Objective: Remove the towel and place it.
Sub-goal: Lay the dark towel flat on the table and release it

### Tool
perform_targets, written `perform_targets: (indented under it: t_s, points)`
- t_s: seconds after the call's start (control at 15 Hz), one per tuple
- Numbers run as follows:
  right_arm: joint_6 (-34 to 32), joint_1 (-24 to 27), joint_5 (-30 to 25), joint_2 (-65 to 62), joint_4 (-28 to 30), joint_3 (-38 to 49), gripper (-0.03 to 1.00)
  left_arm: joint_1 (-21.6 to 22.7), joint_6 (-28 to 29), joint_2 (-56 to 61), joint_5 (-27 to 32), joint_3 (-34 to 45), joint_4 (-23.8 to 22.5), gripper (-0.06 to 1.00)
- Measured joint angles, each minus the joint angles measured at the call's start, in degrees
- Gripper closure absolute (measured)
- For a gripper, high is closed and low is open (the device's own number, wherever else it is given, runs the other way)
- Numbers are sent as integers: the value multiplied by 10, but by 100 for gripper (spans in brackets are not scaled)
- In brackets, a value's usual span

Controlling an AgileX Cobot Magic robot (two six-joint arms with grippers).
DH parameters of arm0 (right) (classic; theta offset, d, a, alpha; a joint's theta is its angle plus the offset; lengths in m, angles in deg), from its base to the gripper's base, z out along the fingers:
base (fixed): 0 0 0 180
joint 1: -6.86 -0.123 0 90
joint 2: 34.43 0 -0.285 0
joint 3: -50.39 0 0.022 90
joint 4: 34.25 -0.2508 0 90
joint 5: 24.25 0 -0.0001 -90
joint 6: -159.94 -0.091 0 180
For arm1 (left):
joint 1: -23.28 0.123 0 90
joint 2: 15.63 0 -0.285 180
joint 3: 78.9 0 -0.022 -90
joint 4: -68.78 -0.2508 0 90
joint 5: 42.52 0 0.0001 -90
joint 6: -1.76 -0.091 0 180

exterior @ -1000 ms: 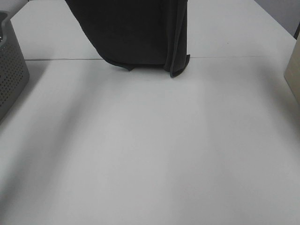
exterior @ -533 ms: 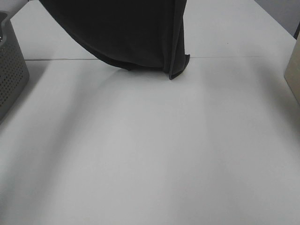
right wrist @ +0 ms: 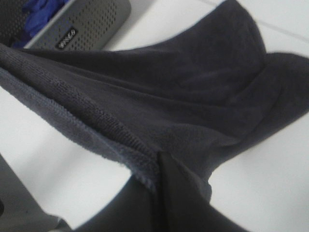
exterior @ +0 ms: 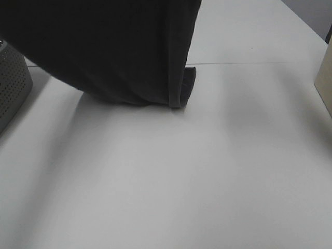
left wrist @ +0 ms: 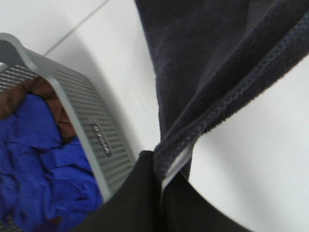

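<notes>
Beside the basket (exterior: 10, 83), the dark towel (exterior: 114, 52) runs off the top of the high view, so its upper part and both arms are cut off. The wrist views show dark claw tips. The left claw (left wrist: 161, 181) is clamped on the towel's stitched hem, and the right claw (right wrist: 159, 179) pinches a hem edge too. The towel's lower fold hangs at the white table (exterior: 207, 181); I cannot tell whether it touches. A seam crosses the table level with the basket. Blue cloth (left wrist: 38, 164) and brown cloth (left wrist: 29, 92) lie inside the basket. Far across from the basket, a beige thing (exterior: 324, 78) is cut off by the frame.
</notes>
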Motion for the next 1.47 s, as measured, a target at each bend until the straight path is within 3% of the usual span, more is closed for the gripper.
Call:
perform_targets:
  t_s: [0.33, 0.53, 0.73, 0.87, 1.27, 1.47]
  points:
    - [2, -4, 3, -194, 26, 323, 96, -1, 10, 129, -3, 205, 152, 94]
    - [2, -5, 5, -258, 50, 404, 96, -2, 1, 162, -5, 292, 230, 94]
    - [-17, -5, 7, -288, 50, 453, 96, -2, -2, 163, -5, 336, 258, 94]
    - [-74, -5, 10, -318, 52, 506, 96, -13, -2, 169, -6, 367, 280, 94]
    - [-160, -5, 10, -422, 52, 662, 96, -151, 94, 191, -15, 465, 284, 94]
    - [-195, -4, 10, -473, 17, 727, 96, -208, 131, 191, -20, 497, 276, 94]
